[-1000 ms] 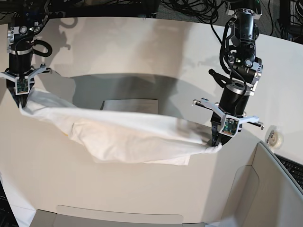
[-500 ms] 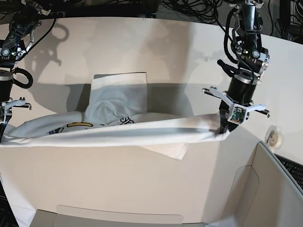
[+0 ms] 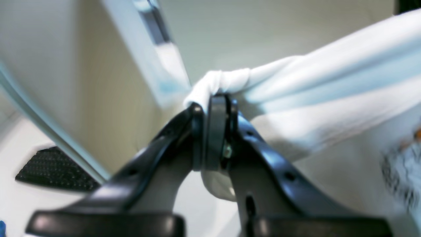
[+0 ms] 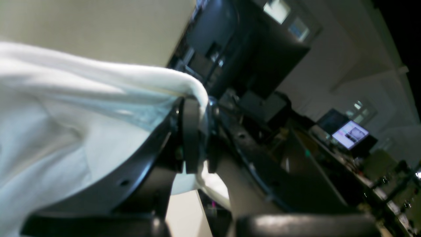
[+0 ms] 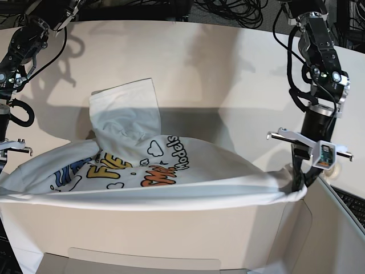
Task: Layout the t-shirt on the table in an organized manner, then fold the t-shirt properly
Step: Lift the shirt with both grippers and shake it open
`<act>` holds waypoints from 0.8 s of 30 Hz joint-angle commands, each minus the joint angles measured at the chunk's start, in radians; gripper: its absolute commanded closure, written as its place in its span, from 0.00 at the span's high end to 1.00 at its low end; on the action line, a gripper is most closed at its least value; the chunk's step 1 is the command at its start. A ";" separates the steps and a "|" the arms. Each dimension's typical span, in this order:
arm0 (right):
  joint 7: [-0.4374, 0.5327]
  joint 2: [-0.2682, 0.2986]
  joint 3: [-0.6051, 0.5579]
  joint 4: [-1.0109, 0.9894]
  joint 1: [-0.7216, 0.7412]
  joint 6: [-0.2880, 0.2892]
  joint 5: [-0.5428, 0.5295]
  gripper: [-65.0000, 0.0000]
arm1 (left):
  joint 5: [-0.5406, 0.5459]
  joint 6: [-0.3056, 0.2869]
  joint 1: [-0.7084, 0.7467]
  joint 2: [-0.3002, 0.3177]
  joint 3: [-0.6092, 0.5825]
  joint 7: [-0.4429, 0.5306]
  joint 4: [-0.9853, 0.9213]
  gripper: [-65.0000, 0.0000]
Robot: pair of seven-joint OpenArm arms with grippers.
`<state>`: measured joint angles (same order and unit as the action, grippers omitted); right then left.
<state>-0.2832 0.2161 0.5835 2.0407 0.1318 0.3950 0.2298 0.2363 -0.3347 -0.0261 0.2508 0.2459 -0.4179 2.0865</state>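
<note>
Near panel: a grey-beige panel stands across the front of the base view, in front of the stretched cloth.
Near hem: the edge of the t-shirt runs as a taut band from one side of the base view to the other, strung between the two arms.
Left gripper: jaws pressed together on a bunched corner of the white cloth, which pokes out above and below the tips; in the base view this arm holds the cloth's end low at the right, just beside the grey-beige panel.
Right gripper: jaws clamped on the opposite corner, cloth wrapped over the tips; in the base view the grip itself is cut off at the left edge.
Print: face up, with blue, yellow and orange lettering and white clouds showing on the sagging middle of the shirt.
Far part of shirt: a plain white portion reaches away from the print and lies on the surface, its outer end squared off.
Keyboard: dark keys at the right edge, behind the panel.
Cables: a dark tangle beyond the far edge.
</note>
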 commanded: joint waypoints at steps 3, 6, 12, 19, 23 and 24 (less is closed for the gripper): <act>0.009 0.018 0.005 0.019 0.072 -0.043 0.009 0.00 | 0.024 0.035 -0.093 0.058 0.028 0.020 0.015 0.00; 0.009 0.019 -0.032 0.019 0.121 -0.043 0.009 0.00 | 0.056 0.035 -0.174 0.089 0.028 0.020 0.015 0.00; 0.008 0.019 -0.125 0.019 0.231 -0.043 0.009 0.00 | 0.082 0.035 -0.326 0.107 0.028 0.007 0.013 0.00; 0.002 0.026 -0.142 0.018 0.374 -0.043 0.010 0.00 | 0.081 0.035 -0.429 0.155 0.028 0.007 0.012 0.00; 0.002 0.058 -0.145 0.018 0.447 -0.043 0.010 0.00 | 0.081 0.039 -0.490 0.178 0.028 0.007 0.010 0.00; 0.002 0.073 -0.153 0.016 0.464 -0.043 0.010 0.00 | 0.081 0.039 -0.510 0.181 0.028 0.007 0.010 0.00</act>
<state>-0.2981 0.2680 0.4290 2.0449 0.5587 0.3786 0.2337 0.3256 -0.3244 -0.5053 0.4145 0.2649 -0.4347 2.0869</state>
